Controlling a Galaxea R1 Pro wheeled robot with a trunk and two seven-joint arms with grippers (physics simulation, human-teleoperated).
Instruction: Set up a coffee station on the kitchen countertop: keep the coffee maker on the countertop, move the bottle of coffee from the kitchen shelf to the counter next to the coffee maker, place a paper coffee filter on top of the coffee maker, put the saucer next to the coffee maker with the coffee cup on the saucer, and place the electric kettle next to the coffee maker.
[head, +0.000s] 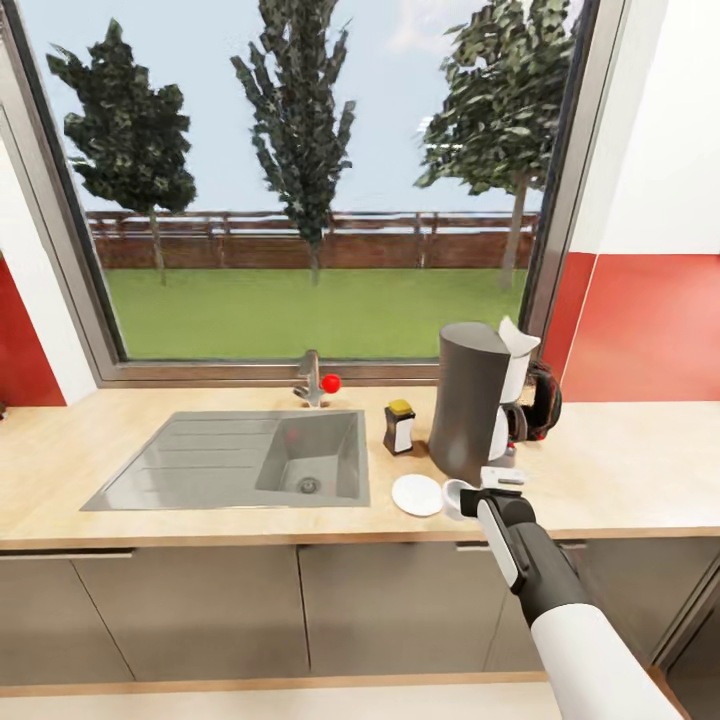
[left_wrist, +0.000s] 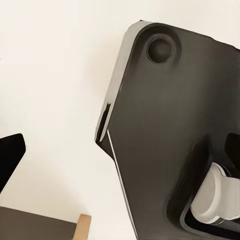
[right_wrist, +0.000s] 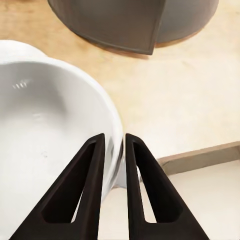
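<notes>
Coffee cup (head: 458, 497) sits low and right of centre in the head view, on the wood surface (head: 620, 470) just right of the saucer (head: 417, 495) and not yet on it. Left to right along the surface: one steel sink (head: 230, 460) with one tap (head: 310, 380), one bottle of coffee (head: 399, 427), one saucer, one cup, one coffee maker (head: 472, 400) with one paper coffee filter (head: 518, 340) on top, and behind it a black loop handle, probably the electric kettle (head: 543, 402). The right gripper (right_wrist: 115, 145) has its jaws nearly closed, pinching the cup's thin wall, one finger inside and one outside: a rim grip likely chosen for lifting it onto the saucer. Left jaws: cannot tell
</notes>
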